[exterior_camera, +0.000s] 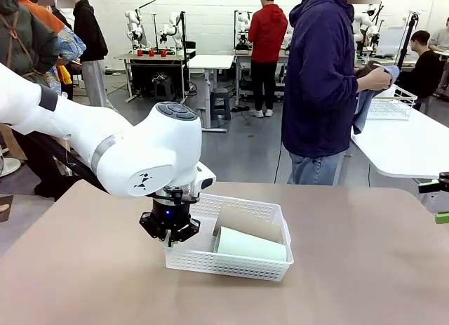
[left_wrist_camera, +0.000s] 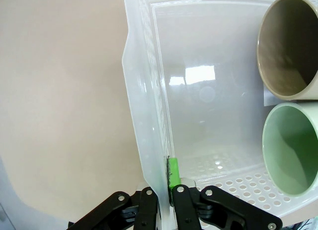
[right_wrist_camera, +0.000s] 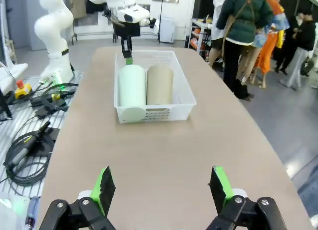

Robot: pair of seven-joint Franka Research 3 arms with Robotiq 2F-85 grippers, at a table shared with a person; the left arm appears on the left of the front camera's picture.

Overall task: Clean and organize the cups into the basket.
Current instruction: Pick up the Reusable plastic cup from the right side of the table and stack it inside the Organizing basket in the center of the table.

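Left end effector (left_wrist_camera: pixel 168 184) is clenched on the short wall of the basket (left_wrist_camera: pixel 144 115). Inside, the mint cup (left_wrist_camera: pixel 290 150) and tan cup (left_wrist_camera: pixel 288 46) lie side by side, long axes along the basket, mouths facing it. Right end effector (right_wrist_camera: pixel 161 183) hangs released, well apart.

Three views, one basket (exterior_camera: pixel 224 263) (left wrist nearest)
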